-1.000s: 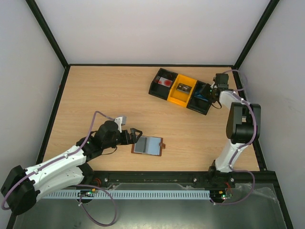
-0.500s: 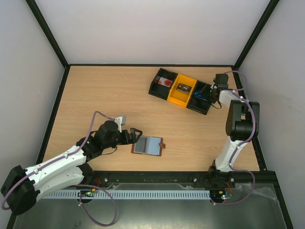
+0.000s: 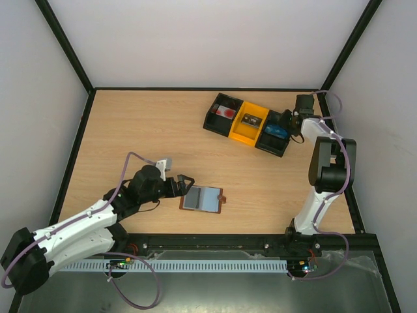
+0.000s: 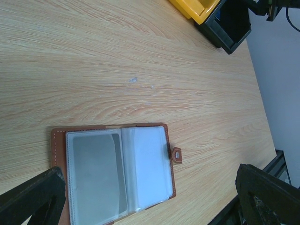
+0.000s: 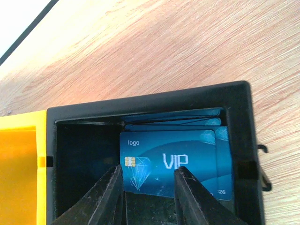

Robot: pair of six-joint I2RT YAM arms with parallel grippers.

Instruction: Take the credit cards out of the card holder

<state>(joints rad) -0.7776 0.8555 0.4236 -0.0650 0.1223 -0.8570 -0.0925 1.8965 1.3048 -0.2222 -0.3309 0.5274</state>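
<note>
The brown card holder point(image 3: 202, 199) lies open on the table, its snap tab point(image 4: 176, 154) pointing right. In the left wrist view, a grey card point(image 4: 96, 173) sits in its left clear sleeve; the right sleeve looks pale. My left gripper point(image 3: 185, 184) is wide open just left of the holder and touches nothing. My right gripper point(image 3: 290, 124) hangs over the rightmost black bin point(image 3: 273, 140). Its jaws stand apart above blue credit cards point(image 5: 166, 159) marked VIP, stacked inside the bin. Its fingers point(image 5: 105, 197) hold nothing.
The tray of bins sits at the back right: a black bin point(image 3: 223, 112) with something red in it, a yellow bin point(image 3: 250, 122), then the black bin with the cards. Black frame rails point(image 3: 65, 176) and white walls border the table.
My right gripper's jaws have opened over the black bin and its wrist has shifted slightly; a blue card now lies free in the bin. The left arm and holder have not moved.
</note>
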